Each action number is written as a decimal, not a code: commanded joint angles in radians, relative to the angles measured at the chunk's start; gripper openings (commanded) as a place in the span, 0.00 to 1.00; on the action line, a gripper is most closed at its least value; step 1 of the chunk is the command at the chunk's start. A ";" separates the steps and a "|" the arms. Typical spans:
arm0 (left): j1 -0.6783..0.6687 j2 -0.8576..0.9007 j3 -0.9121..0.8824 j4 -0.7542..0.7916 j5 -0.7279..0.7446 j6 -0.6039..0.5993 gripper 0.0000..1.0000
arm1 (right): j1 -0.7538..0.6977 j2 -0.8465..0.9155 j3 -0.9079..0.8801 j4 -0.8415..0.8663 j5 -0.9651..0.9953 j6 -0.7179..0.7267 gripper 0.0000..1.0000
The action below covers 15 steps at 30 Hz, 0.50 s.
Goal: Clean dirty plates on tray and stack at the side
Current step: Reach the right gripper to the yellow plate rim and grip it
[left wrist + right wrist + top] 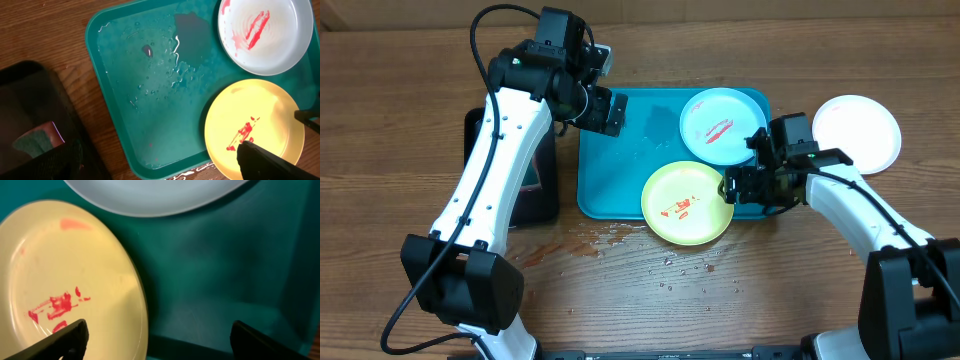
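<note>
The turquoise tray [610,170] lies mid-table, wet inside; it also shows in the left wrist view [135,125]. A pale mint plate [720,125] with a red smear sits in its far right corner. A yellow-green plate [685,205] with red smears overlaps the tray's front right rim. A white plate [857,132] lies on the table to the right, with no smear visible. My right gripper [745,185] is open, its fingers straddling the yellow-green plate's right rim [135,305]. My left gripper [605,110] is open and empty above the tray's far left.
A black tray [535,175] with a sponge [35,142] stands left of the turquoise tray. Reddish water drops [590,242] lie on the wooden table in front of the tray.
</note>
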 commanded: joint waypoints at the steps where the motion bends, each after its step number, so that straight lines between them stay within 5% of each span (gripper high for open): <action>1: -0.006 0.000 0.007 -0.002 -0.009 -0.007 1.00 | 0.035 0.028 -0.011 0.019 0.018 0.000 0.87; 9: -0.006 0.000 0.007 -0.008 -0.009 -0.007 1.00 | 0.134 0.104 -0.011 0.061 0.151 0.047 0.79; 15: -0.006 0.000 0.007 -0.008 -0.009 -0.007 1.00 | 0.136 0.107 -0.011 0.080 0.164 0.080 0.56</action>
